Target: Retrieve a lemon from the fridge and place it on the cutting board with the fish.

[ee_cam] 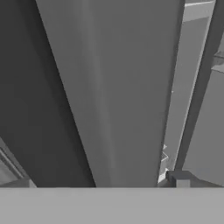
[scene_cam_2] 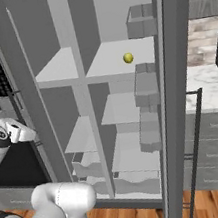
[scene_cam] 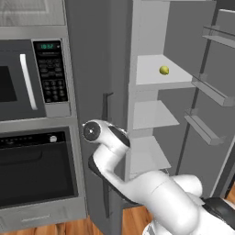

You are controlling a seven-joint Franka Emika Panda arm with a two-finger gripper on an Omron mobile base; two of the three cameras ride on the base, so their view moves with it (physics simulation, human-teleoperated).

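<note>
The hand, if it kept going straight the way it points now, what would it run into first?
Most likely the dark grey fridge door, which faces the hand camera close up. The lemon sits on an upper shelf, well off that line. Depth is hard to judge.

Inside the open fridge (scene_cam: 151, 27) there are pale grey shelves, one above the other. The lemon (scene_cam: 164, 70) lies directly on the upper shelf (scene_cam: 147, 75), near its middle and alone. In the right base view the lemon (scene_cam_2: 128, 58) sits right of the vertical divider (scene_cam_2: 79, 86).
</note>
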